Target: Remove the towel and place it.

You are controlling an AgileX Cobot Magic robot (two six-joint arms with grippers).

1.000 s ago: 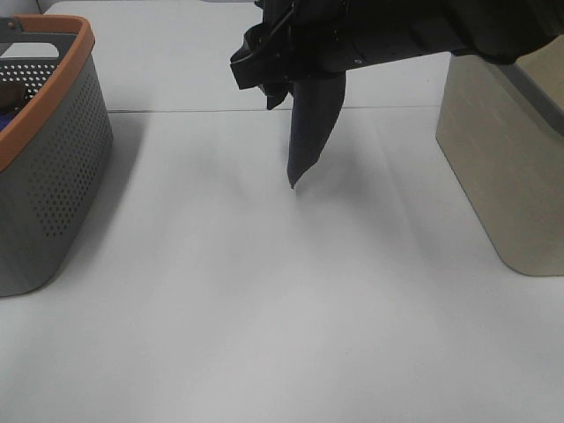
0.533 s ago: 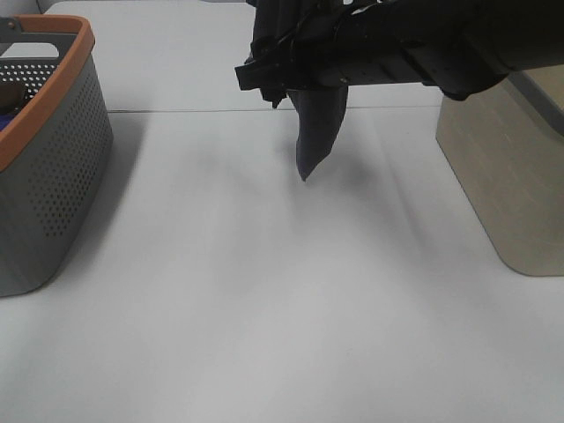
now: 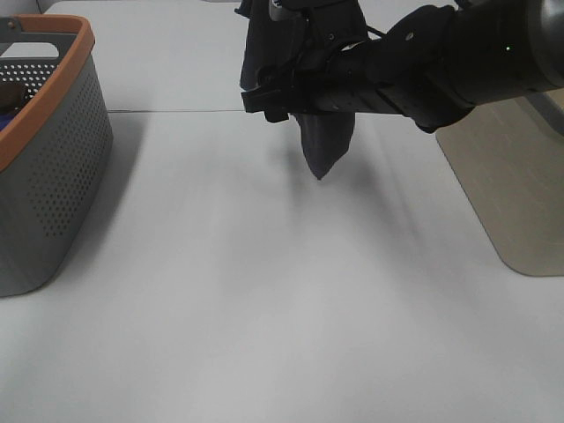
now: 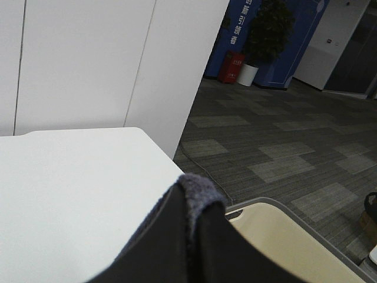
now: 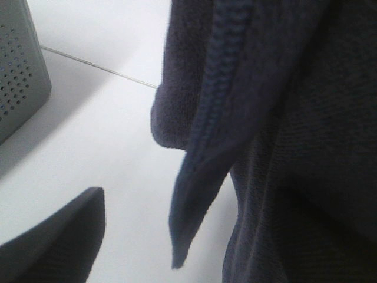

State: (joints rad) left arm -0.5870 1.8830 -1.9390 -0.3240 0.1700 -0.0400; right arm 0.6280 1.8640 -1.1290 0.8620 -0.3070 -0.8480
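Observation:
The dark navy towel [image 3: 326, 141] hangs in the air over the back middle of the white table [image 3: 264, 308], its low corner just above the surface. It runs up past the top edge of the exterior view. In the left wrist view, my left gripper [image 4: 197, 227] is shut on the towel's terry edge [image 4: 197, 197], pinched between two dark fingers. My right gripper [image 3: 264, 97] reaches across from the right beside the towel. In the right wrist view the towel [image 5: 283, 147] fills the right side. One finger [image 5: 59, 236] stands apart from it and the other is hidden.
A grey perforated basket with an orange rim [image 3: 53, 159] stands at the left edge and also shows in the right wrist view [image 5: 17, 71]. A beige bin [image 3: 502, 176] stands at the right and also shows in the left wrist view [image 4: 283, 236].
The right arm has come down and tilted. The towel's hanging corner has drifted right and slightly up, and more of the towel now shows above the arm.

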